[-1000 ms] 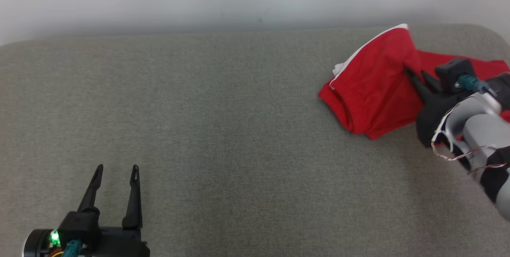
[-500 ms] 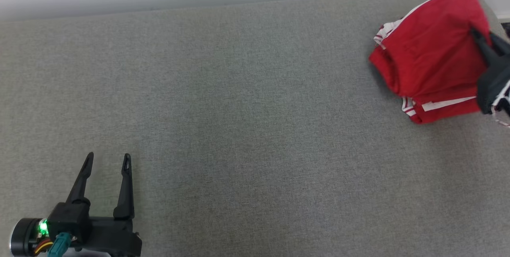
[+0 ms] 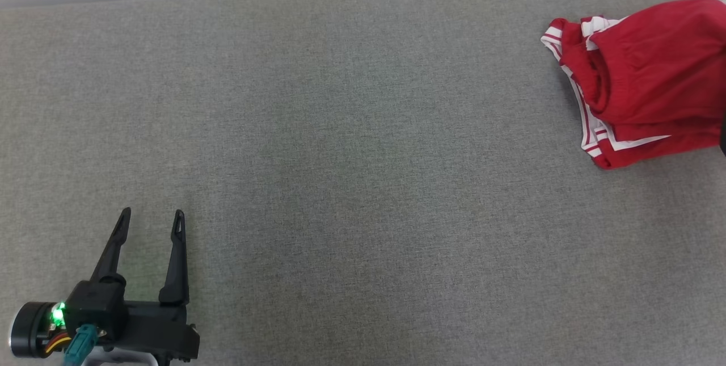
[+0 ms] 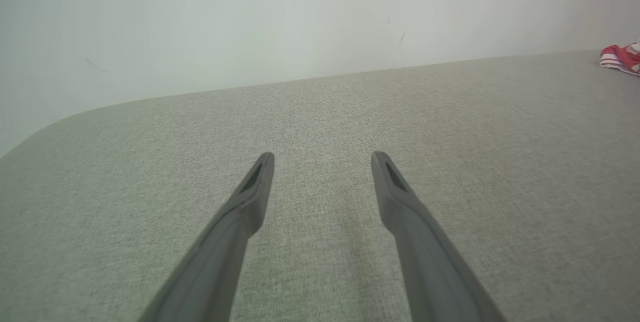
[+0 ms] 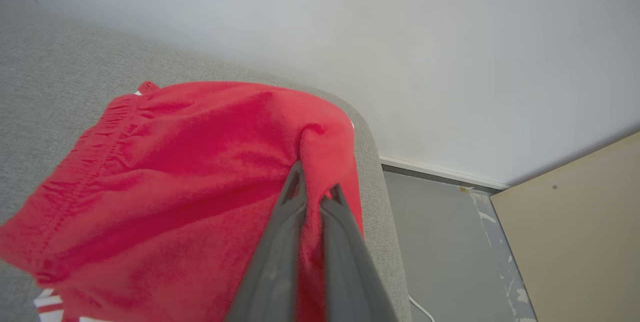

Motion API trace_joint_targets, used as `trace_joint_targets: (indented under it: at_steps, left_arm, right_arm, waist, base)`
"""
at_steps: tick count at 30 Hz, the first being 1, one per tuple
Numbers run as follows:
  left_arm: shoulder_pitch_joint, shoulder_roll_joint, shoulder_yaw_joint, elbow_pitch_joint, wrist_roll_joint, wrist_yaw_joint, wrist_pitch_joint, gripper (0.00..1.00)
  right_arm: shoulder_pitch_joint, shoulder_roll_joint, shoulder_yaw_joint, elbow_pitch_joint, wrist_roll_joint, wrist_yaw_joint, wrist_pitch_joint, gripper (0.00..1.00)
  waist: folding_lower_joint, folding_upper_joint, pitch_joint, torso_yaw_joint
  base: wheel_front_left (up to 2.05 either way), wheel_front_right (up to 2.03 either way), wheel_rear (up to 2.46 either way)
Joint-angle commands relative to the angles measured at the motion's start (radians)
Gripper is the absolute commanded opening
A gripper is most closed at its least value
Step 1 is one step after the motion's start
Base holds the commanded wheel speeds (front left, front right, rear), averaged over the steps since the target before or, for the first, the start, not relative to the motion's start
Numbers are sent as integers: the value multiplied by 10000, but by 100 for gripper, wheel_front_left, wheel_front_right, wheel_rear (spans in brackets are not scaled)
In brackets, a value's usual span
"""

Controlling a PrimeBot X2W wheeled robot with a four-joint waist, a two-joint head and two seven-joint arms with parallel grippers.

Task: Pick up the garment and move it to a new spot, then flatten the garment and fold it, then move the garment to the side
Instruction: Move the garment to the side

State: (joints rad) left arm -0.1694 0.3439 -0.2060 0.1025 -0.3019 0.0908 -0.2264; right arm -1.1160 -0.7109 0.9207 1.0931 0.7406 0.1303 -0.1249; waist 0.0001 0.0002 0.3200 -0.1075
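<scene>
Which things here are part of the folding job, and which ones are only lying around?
Part of the job:
- garment, red
- right gripper, jaws shut on the garment
- left gripper, jaws open
- table, the work surface

Only lying around:
- wall
- floor
- cable
- beige panel

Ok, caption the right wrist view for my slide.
Right gripper shut on a fold of the red garment, near the corner of the grey surface.
</scene>
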Motion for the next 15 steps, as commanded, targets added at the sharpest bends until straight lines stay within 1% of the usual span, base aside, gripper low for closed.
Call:
trace_joint_targets:
  at_steps: [1, 2, 3, 6, 9, 13, 15]
  left_arm:
    - [-48, 28, -6, -70, -40, 43, 27, 100]
    - [-61, 24, -10, -64, -49, 56, 30, 100]
    - [-70, 20, -12, -52, -58, 68, 29, 100]
    - [-32, -14, -30, 31, -76, 91, 11, 100]
    - [67, -67, -24, 131, -152, 132, -37, 100]
    - [347, -175, -35, 182, -218, 231, -114, 100]
    - [387, -186, -29, 212, -241, 238, -111, 100]
  right_arm:
    - [-6, 39, -25, 132, 66, 13, -48, 37]
    - [17, 49, -4, 239, 56, 13, 7, 76]
    - [28, 80, 10, 342, 70, 13, 79, 100]
    - [-66, 84, 23, 593, -3, 13, -12, 100]
    - [-251, 155, -89, 772, -61, 13, -344, 100]
    - [-369, 418, -428, 605, 191, 13, -974, 100]
    - [-371, 448, -519, 547, 240, 13, -1095, 100]
  waist:
    - [-1, -2, 11, 30]
    - [-1, -2, 3, 47]
    - [-1, -2, -12, 58]
    - [-1, -2, -141, 78]
    - [-1, -2, -366, 78]
    - [-1, -2, -823, 63]
    - [-1, -2, -947, 68]
  base:
    - [0, 0, 0]
    - [0, 0, 0]
    - [0, 0, 0]
    - [0, 0, 0]
    - [0, 0, 0]
    - [0, 0, 0]
    - [0, 0, 0]
